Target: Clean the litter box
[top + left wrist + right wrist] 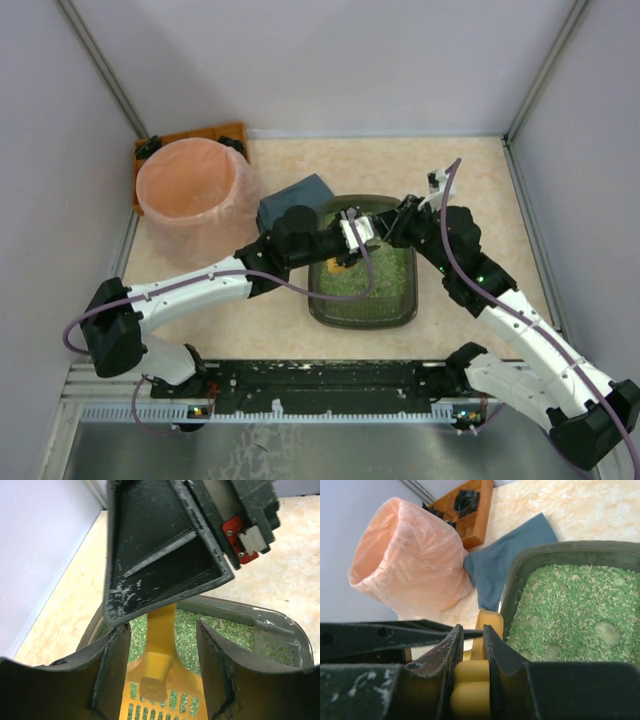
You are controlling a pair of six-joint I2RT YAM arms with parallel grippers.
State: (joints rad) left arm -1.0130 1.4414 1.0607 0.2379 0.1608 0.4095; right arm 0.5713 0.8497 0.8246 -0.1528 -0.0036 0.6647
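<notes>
Litter box, a dark grey-green rectangular plastic tray (pixel 360 320) of green granules, lies mid-way across the beige tabletop (pixel 270 330). Above it, our left gripper (pixel 161 626) stands with jaws apart astride the yellow slotted plastic scoop (pixel 160 680), while our right gripper (pixel 471 635) is clamped on its handle end. With one narrow grip, we judge the scoop could twist and scatter granules outside the litter box, short of the round pink lined bucket (pixel 405 555) beyond its far-left corner.
</notes>
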